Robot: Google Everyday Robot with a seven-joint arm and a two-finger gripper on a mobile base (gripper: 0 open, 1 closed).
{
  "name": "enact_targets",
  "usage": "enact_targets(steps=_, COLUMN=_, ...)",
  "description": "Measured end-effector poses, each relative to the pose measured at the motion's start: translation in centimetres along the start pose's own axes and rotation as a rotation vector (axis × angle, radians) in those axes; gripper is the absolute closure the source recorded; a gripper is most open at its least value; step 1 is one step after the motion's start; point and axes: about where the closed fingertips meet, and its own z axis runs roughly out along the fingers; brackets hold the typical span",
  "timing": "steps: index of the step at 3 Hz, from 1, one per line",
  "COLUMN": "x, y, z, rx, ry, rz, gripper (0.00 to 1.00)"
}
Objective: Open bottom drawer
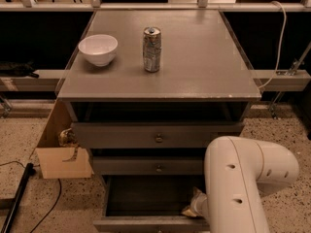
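The grey cabinet [160, 76] has three drawers. The bottom drawer [141, 224] stands pulled out toward the camera, its dark inside [150, 195] showing, and its front runs along the frame's lower edge. The middle drawer [146, 166] and top drawer [121, 136] sit further back, each with a small round knob. My gripper [193, 208] is at the right inner corner of the bottom drawer, mostly hidden behind my white arm [243, 178].
A white bowl [98, 49] and a drink can [151, 49] stand on the cabinet top. An open cardboard box [60, 157] leans against the cabinet's left side. A black pole [17, 198] and cables lie on the speckled floor at left.
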Motion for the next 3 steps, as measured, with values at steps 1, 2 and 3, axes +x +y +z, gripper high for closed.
enact_targets(steps=1, x=1.1, y=1.3, z=-0.7, rx=0.007, ry=0.004, rz=0.011, gripper=0.42)
enact_targets(steps=2, x=3.8, y=4.0, z=-2.3, rx=0.031, ry=0.023, rz=0.059, gripper=0.71)
enact_targets(steps=3, x=3.5, y=3.8, z=-2.1, rx=0.028, ry=0.021, rz=0.054, gripper=0.57)
